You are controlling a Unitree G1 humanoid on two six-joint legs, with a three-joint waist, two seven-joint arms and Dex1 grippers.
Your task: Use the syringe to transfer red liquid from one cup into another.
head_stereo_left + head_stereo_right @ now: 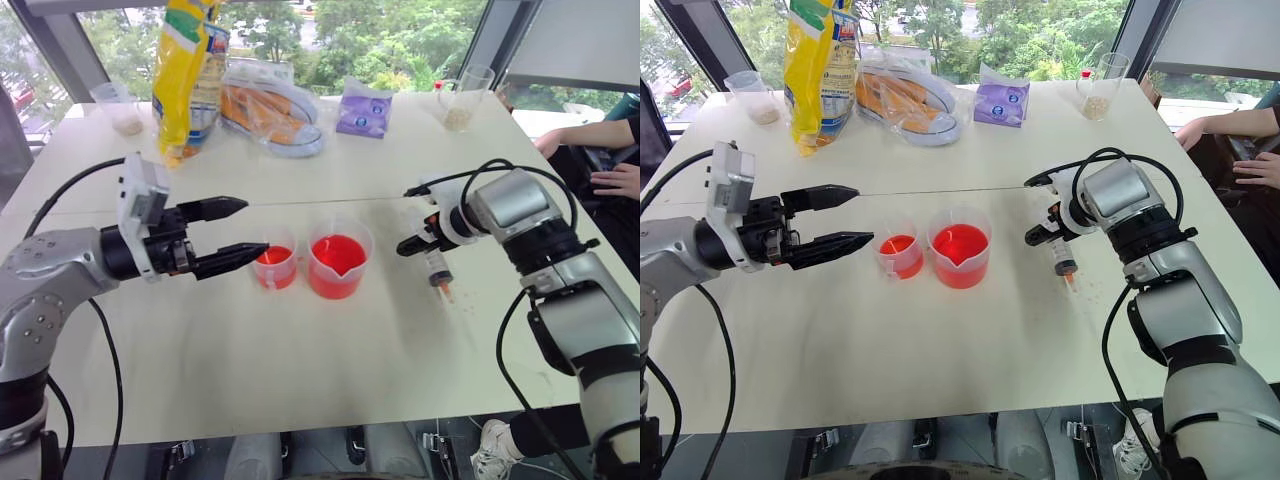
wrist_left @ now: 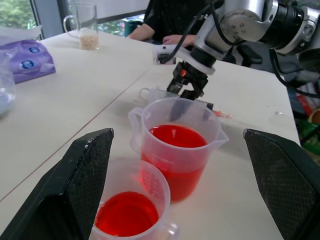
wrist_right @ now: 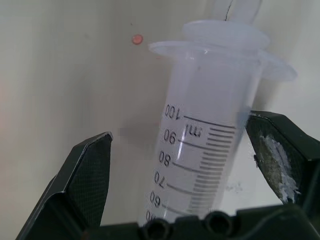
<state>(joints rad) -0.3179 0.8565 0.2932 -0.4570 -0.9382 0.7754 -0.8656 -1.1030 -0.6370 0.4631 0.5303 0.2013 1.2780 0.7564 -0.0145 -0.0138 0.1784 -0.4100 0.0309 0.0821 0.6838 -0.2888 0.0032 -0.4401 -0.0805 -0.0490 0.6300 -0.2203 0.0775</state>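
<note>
The syringe [image 1: 437, 266] lies flat on the white table [image 1: 300, 370], right of the cups, its orange-red tip toward the front edge. My right gripper [image 1: 418, 241] is tilted down over it, open. In the right wrist view its fingers [image 3: 90, 175] stand on either side of the clear barrel [image 3: 200, 150], near the flange; the left pad is apart from it. The wider spouted beaker [image 1: 338, 264] holds red liquid [image 2: 177, 137]. Just left of it stands the smaller cup [image 1: 276, 267], also with red liquid. My left gripper [image 1: 255, 227] hovers level and open, fingertips just left of the small cup.
At the back of the table are a yellow bag [image 1: 185, 70], a plastic bag with orange contents [image 1: 270, 110], a purple packet [image 1: 363, 108] and cups with grain [image 1: 124, 108] [image 1: 460, 105]. A person's hands [image 1: 615, 180] rest at the right edge. Small red drops [image 3: 136, 39] dot the table by the syringe.
</note>
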